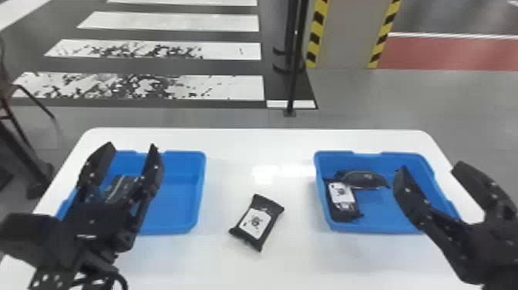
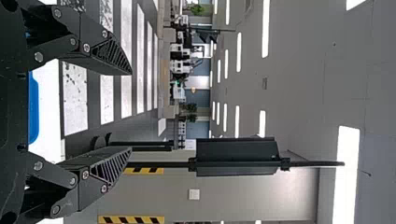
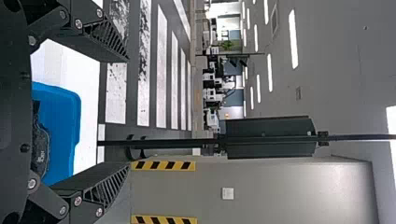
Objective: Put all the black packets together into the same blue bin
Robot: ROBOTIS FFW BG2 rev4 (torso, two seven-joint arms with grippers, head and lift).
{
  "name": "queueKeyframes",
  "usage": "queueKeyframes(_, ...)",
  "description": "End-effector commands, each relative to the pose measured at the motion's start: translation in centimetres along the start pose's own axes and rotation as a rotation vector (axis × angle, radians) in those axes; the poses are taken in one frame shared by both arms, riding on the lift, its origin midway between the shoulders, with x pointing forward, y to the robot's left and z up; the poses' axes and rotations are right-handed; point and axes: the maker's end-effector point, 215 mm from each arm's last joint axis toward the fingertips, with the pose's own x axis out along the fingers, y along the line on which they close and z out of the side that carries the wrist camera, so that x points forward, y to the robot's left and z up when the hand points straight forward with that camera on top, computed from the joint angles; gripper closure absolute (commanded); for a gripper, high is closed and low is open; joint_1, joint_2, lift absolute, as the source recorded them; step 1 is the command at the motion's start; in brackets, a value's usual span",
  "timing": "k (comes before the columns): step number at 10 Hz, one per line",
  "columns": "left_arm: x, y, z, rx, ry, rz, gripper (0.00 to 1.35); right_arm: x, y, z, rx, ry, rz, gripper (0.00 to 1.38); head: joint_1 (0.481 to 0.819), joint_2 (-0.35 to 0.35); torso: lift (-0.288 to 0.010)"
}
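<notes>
Tool (image 1: 132,145) on the left arm was open, its two black fingers well apart, showing in front of the left blue bin (image 1: 200,181) in the head view. Same story with the right tool (image 1: 431,167), open too, one finger showing against the right blue bin (image 1: 370,226) and the other past its outer side.

Next up was the white counter (image 1: 285,266), with a loose black packet (image 1: 256,221) lying between the bins, kinda at an angle, white label facing up. The right bin had two in it: a labelled black packet (image 1: 343,202) along the side toward the middle, and just beyond it another dark packet (image 1: 364,179) near the far wall. In the left bin there was a dark packet (image 1: 120,188), partly hidden behind the left arm's fingers, so I couldn't make out much of it.

Past the counter, a black pole (image 1: 295,77) stood on the gray floor (image 1: 347,96), near some white crosswalk stripes (image 1: 231,86). Behind that was a pillar (image 1: 347,34) with yellow-and-black edging, next to a red floor strip (image 1: 454,54).
</notes>
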Motion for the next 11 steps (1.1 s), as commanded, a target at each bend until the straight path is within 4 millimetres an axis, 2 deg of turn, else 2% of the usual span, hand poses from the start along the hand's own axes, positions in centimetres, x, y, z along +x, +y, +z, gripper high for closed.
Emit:
queueKeyframes(1, 0.1, -0.2, 0.2, -0.001, -0.009, -0.003, 0.50, 0.1, 0.0, 0.1, -0.001, -0.005, 0.000, 0.24, 0.695, -0.031, -0.110)
queueKeyframes(8, 0.0, -0.2, 0.4, -0.004, -0.019, -0.005, 0.50, 0.2, 0.0, 0.0, -0.003, -0.007, 0.004, 0.24, 0.695, -0.035, -0.110)
queueKeyframes(9, 0.0, -0.2, 0.4, -0.006, -0.019, -0.005, 0.50, 0.9, -0.1, -0.2, -0.006, -0.010, 0.014, 0.24, 0.695, -0.035, -0.110)
queueKeyframes(10, 0.0, -0.2, 0.3, -0.007, -0.016, -0.004, 0.50, 2.3, 0.1, -0.9, -0.011, -0.013, 0.056, 0.24, 0.695, -0.033, -0.110)
queueKeyframes(11, 0.0, -0.2, 0.4, -0.009, -0.019, -0.004, 0.50, 4.1, 1.6, -1.7, -0.009, -0.015, 0.114, 0.24, 0.695, -0.026, -0.110)
